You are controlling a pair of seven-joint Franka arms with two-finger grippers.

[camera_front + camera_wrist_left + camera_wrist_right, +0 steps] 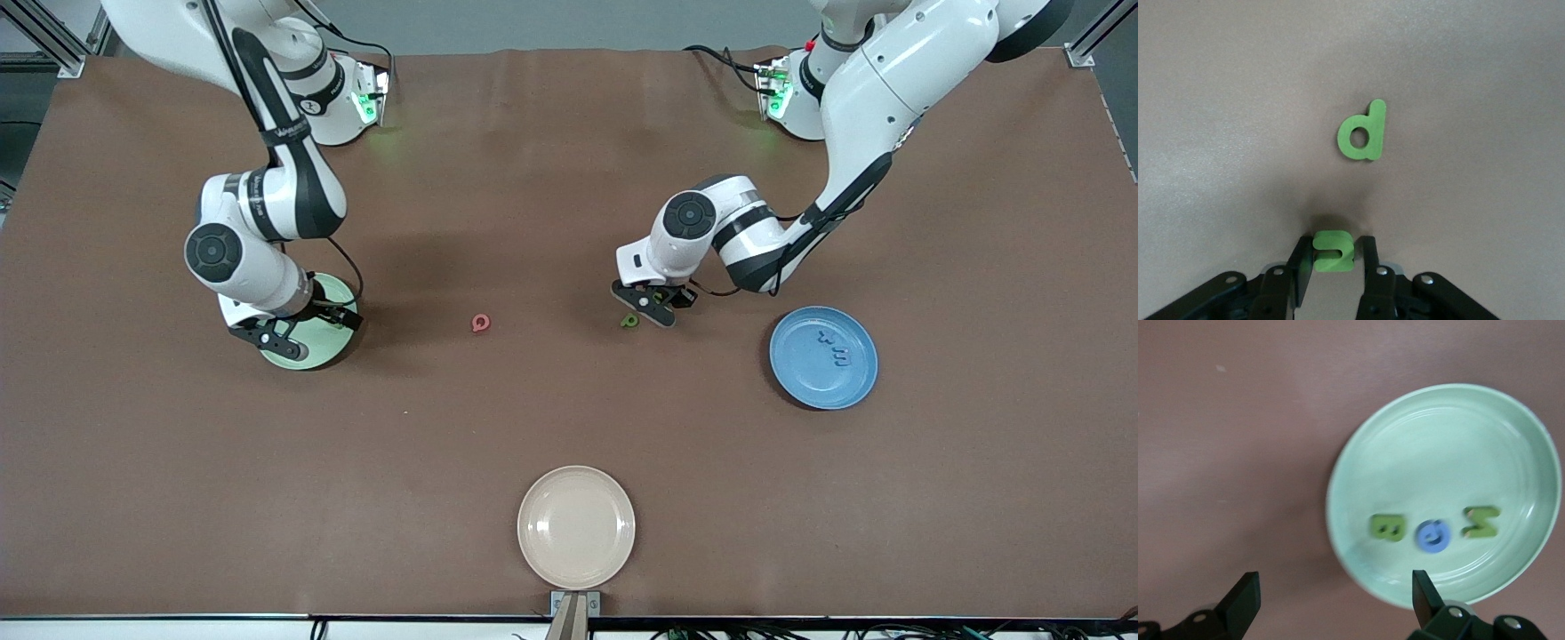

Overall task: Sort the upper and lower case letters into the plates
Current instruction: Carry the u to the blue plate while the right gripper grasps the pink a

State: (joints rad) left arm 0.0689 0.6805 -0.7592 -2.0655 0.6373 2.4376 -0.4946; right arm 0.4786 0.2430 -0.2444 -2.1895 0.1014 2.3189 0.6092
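Green letter "s" [1333, 251] sits between the left claw's [647, 307] closing fingers, low over the brown surface [569, 427] mid-way between the plates. Lift straight, keep the pinch centred, clear the green "d" [1363, 131] lying flat beside it, stem running away from the claw. Right claw [1331, 600] is spread wide, empty, over the pale green plate [1511, 427] holding "B" [1388, 527], a blue letter [1432, 536] (possibly "e") and "Z" [1481, 522]. Blue plate [796, 373] waits nearby.
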